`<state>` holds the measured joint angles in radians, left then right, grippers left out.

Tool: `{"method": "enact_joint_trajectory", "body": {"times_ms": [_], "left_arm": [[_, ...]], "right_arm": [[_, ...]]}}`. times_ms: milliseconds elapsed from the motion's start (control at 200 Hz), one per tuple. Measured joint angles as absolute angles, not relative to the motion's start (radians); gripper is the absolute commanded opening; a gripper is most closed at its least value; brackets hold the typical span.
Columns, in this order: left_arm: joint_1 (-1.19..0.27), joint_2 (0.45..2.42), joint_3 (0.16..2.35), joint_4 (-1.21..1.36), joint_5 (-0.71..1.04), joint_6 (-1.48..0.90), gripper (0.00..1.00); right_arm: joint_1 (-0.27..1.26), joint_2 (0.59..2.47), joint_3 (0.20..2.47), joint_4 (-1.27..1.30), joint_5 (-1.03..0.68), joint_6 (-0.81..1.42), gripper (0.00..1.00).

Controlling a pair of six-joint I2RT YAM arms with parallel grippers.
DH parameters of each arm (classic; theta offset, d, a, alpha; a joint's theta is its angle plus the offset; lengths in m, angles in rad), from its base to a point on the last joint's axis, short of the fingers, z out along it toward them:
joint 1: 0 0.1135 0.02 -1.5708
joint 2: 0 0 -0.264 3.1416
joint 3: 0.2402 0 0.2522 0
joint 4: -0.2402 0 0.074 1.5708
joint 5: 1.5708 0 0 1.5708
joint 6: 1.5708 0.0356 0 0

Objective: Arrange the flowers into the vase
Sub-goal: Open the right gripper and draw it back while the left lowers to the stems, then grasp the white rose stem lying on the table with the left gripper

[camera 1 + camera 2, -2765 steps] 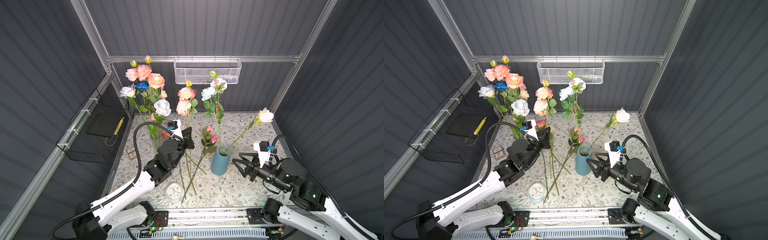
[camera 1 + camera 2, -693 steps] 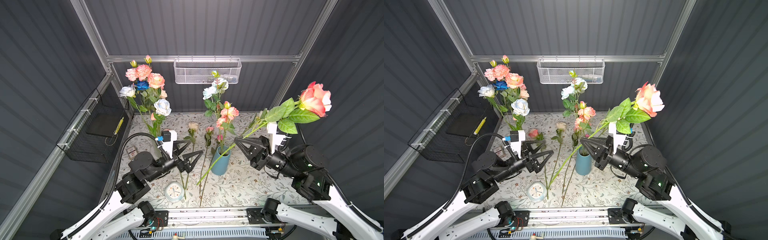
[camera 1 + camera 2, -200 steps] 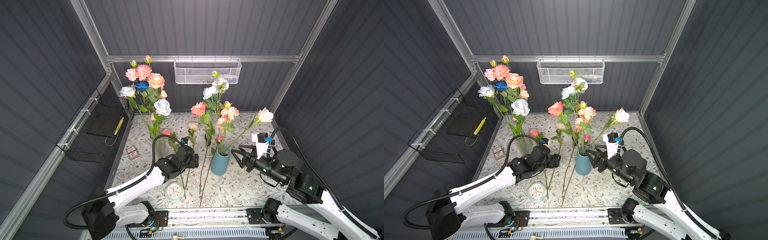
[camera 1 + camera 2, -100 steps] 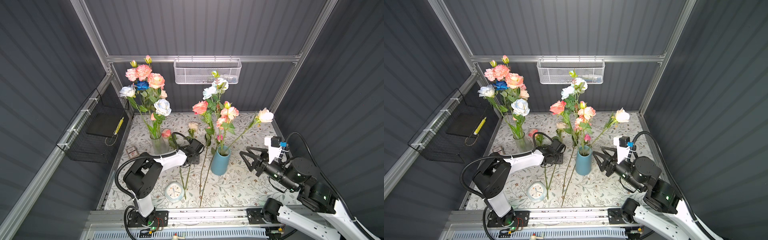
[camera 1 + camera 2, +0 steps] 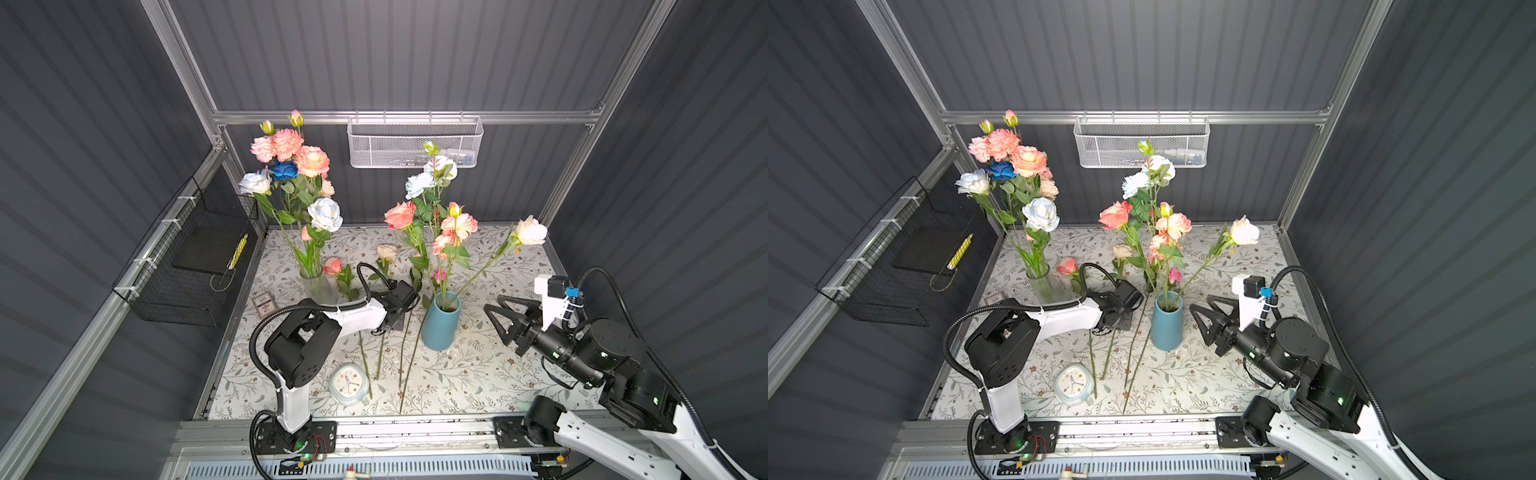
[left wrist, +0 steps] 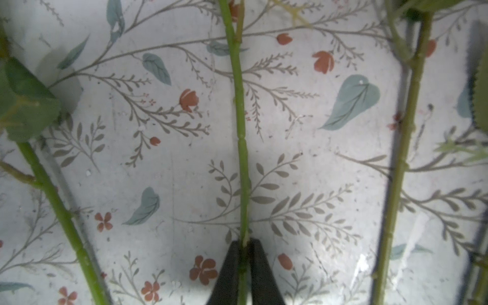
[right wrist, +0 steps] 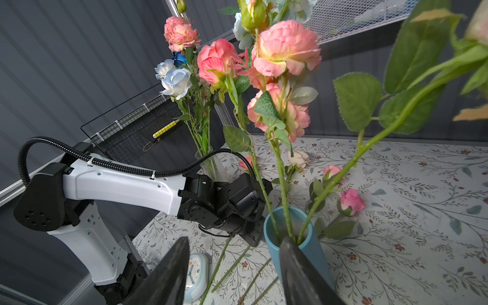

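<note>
- so, your left gripper is clamped shut on a green stem that lies flat on the floral tablecloth, just left of the blue vase.
- in the left wrist view two more stems lie on the cloth, one on either side of the held one, both apart from the black fingers.
- in both top views the loose flowers lie left of the blue vase, heads far and cut ends near. a coral bud and a cream bud show beyond your left wrist, but you cannot tell which head belongs to the gripped stem.
- your right gripper sits just right of the blue vase, its fingers spread wide and empty, pointing towards it.
- the blue vase stands upright mid-table and holds a coral rose, a pink peony, a cream rose leaning right, and white blooms at the top.
- a glass vase at the far left holds a taller bunch, with the deep blue rose in it.
- a small clock lies near the front edge, just beside the cut ends.
</note>
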<state>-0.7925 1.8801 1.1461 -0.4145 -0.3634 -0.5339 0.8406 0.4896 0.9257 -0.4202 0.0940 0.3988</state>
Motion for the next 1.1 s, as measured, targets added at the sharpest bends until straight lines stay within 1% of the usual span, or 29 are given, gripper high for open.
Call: {"method": "enact_joint_trajectory", "body": {"times_ms": [45,225,395,655,865,980,1100], "left_arm": [[-0.792,1.880,1.146,-0.414,-0.365,-0.535,0.00],[-0.793,1.873,1.133,-0.397,-0.376,-0.534,0.00],[-0.791,1.802,1.051,-0.366,-0.404,-0.534,0.00],[-0.829,1.573,1.018,-0.374,-0.480,-0.547,0.00],[-0.876,1.364,0.940,-0.399,-0.498,-0.596,0.00],[-0.877,1.221,0.891,-0.416,-0.498,-0.614,0.00],[-0.878,1.104,0.887,-0.426,-0.498,-0.618,0.00]], "right_arm": [[0.841,0.486,0.926,-0.421,0.094,0.399,0.57],[0.841,0.478,0.926,-0.420,0.096,0.400,0.56],[0.841,0.477,0.926,-0.420,0.099,0.400,0.56],[0.841,0.477,0.926,-0.420,0.102,0.400,0.56],[0.841,0.478,0.926,-0.419,0.105,0.400,0.55],[0.841,0.482,0.926,-0.415,0.105,0.400,0.55],[0.841,0.495,0.926,-0.413,0.104,0.401,0.55]]}}
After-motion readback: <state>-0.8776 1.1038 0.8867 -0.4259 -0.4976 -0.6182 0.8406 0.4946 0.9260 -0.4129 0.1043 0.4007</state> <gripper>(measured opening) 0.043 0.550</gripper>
